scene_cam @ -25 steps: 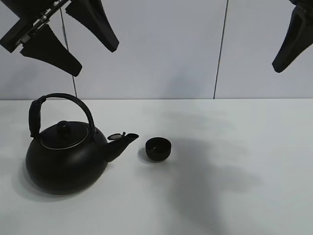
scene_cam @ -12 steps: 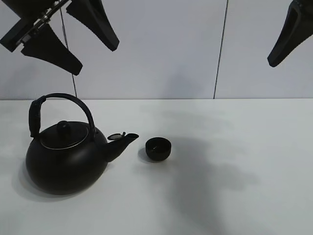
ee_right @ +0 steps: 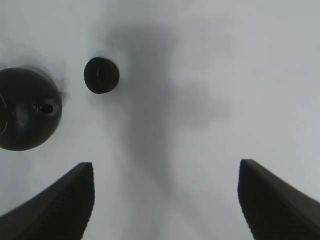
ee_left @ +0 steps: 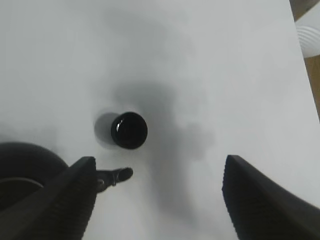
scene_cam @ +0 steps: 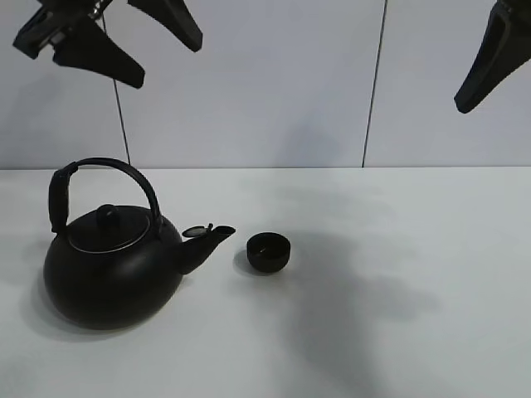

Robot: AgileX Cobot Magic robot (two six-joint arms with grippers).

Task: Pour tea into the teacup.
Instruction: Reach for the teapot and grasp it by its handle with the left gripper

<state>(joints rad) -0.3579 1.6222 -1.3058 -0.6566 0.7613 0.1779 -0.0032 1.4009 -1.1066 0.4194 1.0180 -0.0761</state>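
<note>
The small matte-black teacup [scene_cam: 269, 252] stands upright on the white table, just right of the kettle's spout [scene_cam: 211, 235]. The big black kettle [scene_cam: 112, 269] with its arched handle sits at the left. My left gripper [scene_cam: 168, 62] hangs open high above the kettle, holding nothing. Only one finger [scene_cam: 485, 58] of my right gripper shows at the top right of the exterior view. In the left wrist view the left gripper [ee_left: 159, 159] is open far above the teacup [ee_left: 130, 130]. The right gripper [ee_right: 166, 164] is open and empty, with the teacup [ee_right: 101, 75] and kettle [ee_right: 27, 109] far below.
The white table [scene_cam: 398, 332] stretches bare to the right and front of the cup. A pale panelled wall [scene_cam: 282, 83] stands behind it. The table's edge and a white ribbed object [ee_left: 310, 32] show in the left wrist view.
My left gripper has risen higher above the kettle. The right gripper's finger shifted slightly left. Kettle and teacup have not moved.
</note>
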